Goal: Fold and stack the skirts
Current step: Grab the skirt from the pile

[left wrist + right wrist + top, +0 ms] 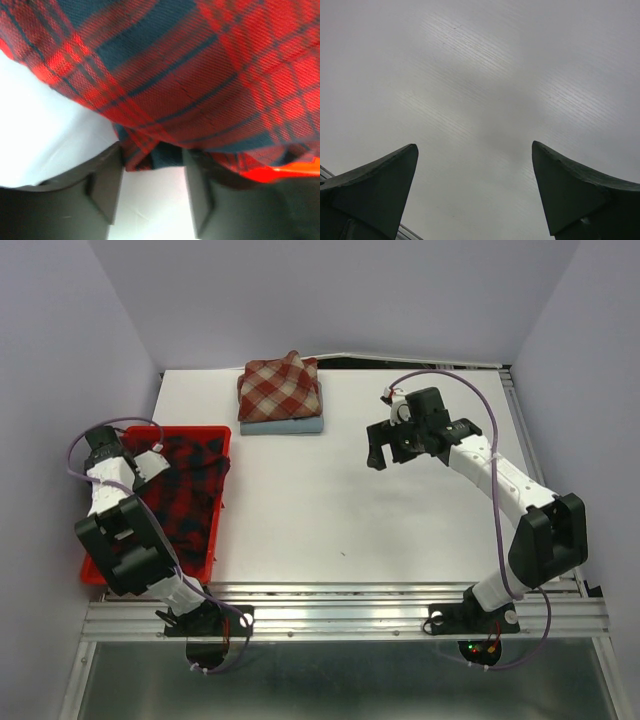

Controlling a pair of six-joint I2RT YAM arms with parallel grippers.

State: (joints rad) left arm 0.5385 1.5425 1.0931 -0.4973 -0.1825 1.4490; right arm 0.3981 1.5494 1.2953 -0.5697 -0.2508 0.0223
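Note:
The red and navy plaid skirt [190,495] lies crumpled in the red tray [222,436] at the left. My left gripper [150,462] is down at the skirt's far-left edge. In the left wrist view the plaid skirt [200,75] fills the upper part of the frame, and a fold of its hem sits between the tips of the left gripper [152,150], whose jaws stand partly apart. The brick-red and cream check skirt [280,388] lies folded on the folded light blue skirt [285,426] at the table's back. My right gripper [386,450] hovers open over bare table, empty [475,150].
The tray's red rim [295,170] shows under the cloth at the lower right of the left wrist view. White table [330,510] stretches between the tray, the folded stack and the right arm. Grey walls close in on the left, back and right.

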